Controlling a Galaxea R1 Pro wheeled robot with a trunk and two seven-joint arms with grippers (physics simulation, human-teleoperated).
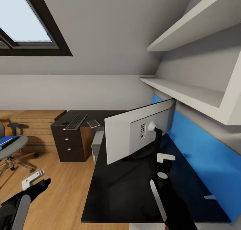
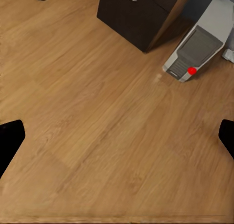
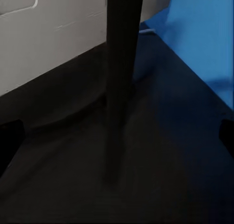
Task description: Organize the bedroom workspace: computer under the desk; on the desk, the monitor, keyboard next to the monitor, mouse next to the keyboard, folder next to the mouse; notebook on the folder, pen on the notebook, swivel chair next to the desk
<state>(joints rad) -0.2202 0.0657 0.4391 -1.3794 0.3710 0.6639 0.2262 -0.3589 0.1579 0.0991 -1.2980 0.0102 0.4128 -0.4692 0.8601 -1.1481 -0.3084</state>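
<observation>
The monitor [image 1: 139,133] stands on the black desk [image 1: 127,196] with its grey back toward me. My right gripper [image 1: 160,158] is open just behind its black stand pole [image 3: 119,77], which rises between the spread fingertips [image 3: 9,141] without touching them. My left gripper [image 1: 36,182] hangs open over the wooden floor with nothing in it. The grey computer [image 2: 200,43], with a red button, rests on the floor by the desk, and shows in the head view as computer [image 1: 97,143]. The keyboard [image 1: 75,121] and a small flat grey item [image 1: 93,123] lie on the dark drawer unit. The blue folder [image 1: 6,140] sits on the swivel chair [image 1: 11,148].
A dark drawer unit [image 1: 68,146] stands left of the desk, with a wooden dresser [image 1: 36,123] beyond it. White shelves [image 1: 187,89] overhang the desk's right side above a blue back panel [image 1: 201,149]. Bare wooden floor [image 2: 97,126] spreads between chair and desk.
</observation>
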